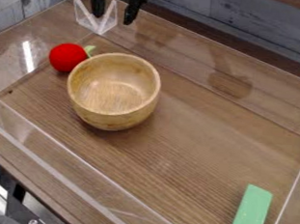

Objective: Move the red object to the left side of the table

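Note:
The red object is a small red toy apple with a green leaf lying on the dark wood table, touching or nearly touching the left side of the wooden bowl. My gripper hangs at the top edge of the view, above the far-left corner and well behind the apple. Its two dark fingers stand apart with nothing between them, so it is open.
Low clear acrylic walls border the table on all sides. A flat green rectangular block lies near the front right corner. The wooden bowl holds nothing.

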